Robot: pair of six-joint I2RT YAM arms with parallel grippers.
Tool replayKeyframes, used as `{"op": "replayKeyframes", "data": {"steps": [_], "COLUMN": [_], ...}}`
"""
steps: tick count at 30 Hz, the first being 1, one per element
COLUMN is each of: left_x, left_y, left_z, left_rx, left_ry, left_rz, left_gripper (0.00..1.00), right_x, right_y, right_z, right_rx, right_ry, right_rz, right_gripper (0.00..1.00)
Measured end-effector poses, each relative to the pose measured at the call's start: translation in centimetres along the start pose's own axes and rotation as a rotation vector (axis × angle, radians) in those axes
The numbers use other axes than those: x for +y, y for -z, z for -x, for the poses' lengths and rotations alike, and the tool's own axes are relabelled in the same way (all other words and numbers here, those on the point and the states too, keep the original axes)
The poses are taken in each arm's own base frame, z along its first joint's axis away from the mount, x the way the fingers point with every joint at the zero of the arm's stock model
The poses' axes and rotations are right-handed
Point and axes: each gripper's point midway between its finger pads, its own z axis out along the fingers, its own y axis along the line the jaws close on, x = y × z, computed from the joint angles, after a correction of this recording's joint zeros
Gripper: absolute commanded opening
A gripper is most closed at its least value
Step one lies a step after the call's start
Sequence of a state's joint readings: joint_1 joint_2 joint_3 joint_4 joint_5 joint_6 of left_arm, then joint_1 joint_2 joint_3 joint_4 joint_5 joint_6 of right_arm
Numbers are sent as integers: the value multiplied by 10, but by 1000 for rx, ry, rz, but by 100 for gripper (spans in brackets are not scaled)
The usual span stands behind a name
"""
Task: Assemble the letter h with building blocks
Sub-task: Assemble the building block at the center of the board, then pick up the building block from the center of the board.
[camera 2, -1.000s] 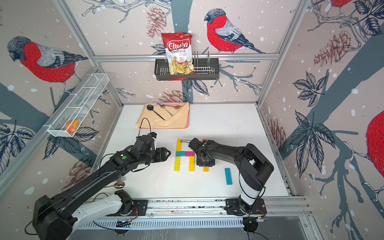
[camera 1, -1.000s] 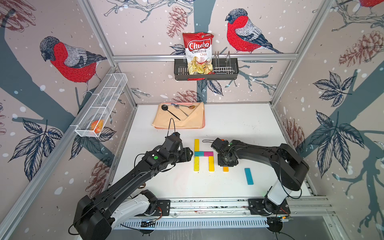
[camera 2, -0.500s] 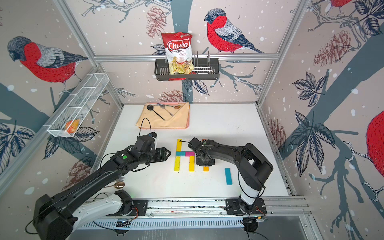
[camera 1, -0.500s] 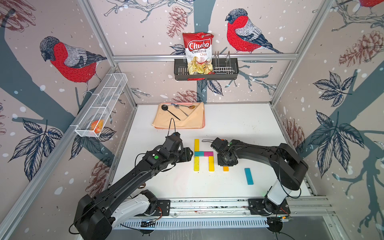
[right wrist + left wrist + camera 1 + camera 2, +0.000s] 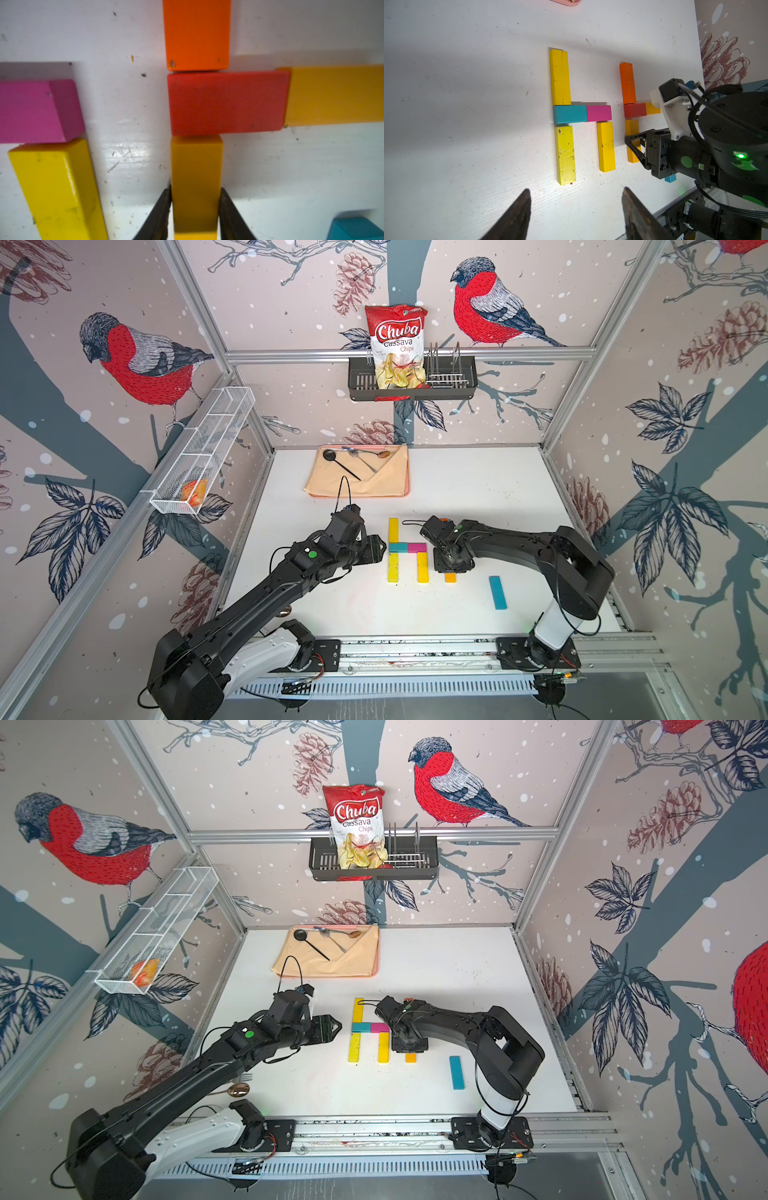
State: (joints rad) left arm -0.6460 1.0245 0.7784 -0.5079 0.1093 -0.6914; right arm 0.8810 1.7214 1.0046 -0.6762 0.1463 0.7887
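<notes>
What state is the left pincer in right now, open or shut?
Open. In the left wrist view the left pincer has its fingers spread wide apart, with only the table showing between them and no block gripped.

Both top views: high at the front, tilted down over the whole desk, near-identical framing; left wrist cam: low, mid-range, looking across the desk at the blocks; right wrist cam: very close above the amber block, seemingly slightly soft; wrist views share the magenta block.
</notes>
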Motion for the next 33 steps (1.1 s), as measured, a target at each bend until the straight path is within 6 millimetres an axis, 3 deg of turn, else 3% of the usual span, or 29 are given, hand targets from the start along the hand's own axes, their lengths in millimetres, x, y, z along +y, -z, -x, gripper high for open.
{"op": "replayKeyframes", "data": {"steps": [6,10,12,14,16,21,27,31,33], "left_x": [0,0,0,0,0,-1,-1,-2,-2], "left_y": [0,1,1,1,1,1,2,3,4], "left_z": [0,0,0,0,0,0,0,1,1], "left_rx": [-1,-2,-2,-2,-4,-4,-4,-8,-11], "left_ry": [0,0,-1,-1,0,-1,-1,-1,-2], "left_rz": [-1,-1,-1,-2,-3,-4,-8,-10,-10], "left_gripper": [68,68,68,68,68,68,68,68,68], "right_x": [0,-2,-10,-27,-53,-91,-122,-122,-118], "right_y": [5,26,43,52,53,38,17,7,7], "right_z": [1,11,18,19,6,-35,-62,-68,-64], "right_rx": [-6,-67,-118,-154,-150,-94,-30,0,-7], "right_ry": [-3,-32,-72,-116,-163,-226,-310,-316,-301], "right_rz": [1,15,24,22,-12,-46,-83,-76,-57], "right_gripper": [58,72,84,87,87,77,55,28,25]}}
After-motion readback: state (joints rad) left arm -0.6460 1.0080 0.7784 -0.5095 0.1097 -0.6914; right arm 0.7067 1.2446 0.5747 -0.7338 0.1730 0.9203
